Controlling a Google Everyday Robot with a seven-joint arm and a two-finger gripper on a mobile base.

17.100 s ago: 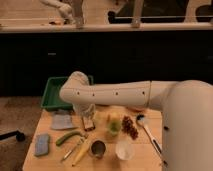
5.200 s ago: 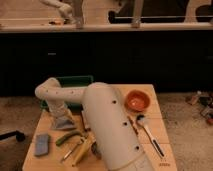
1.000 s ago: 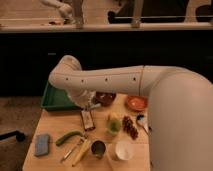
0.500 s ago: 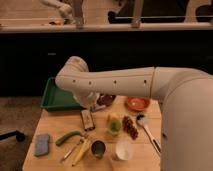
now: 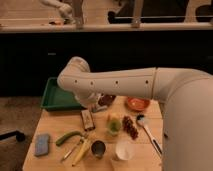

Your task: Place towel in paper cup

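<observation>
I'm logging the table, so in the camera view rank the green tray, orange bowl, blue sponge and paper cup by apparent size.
1. green tray, partly behind the arm
2. orange bowl
3. blue sponge and paper cup: look alike.
The gripper is shut above the table.

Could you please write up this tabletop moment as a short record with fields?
gripper: shut, hanging over the table's back edge beside the green tray
towel: not seen lying on the table; whether the gripper holds it cannot be told
paper cup: upright near the front edge, right of the metal cup
blue pad: front left corner
orange bowl: back right
</observation>
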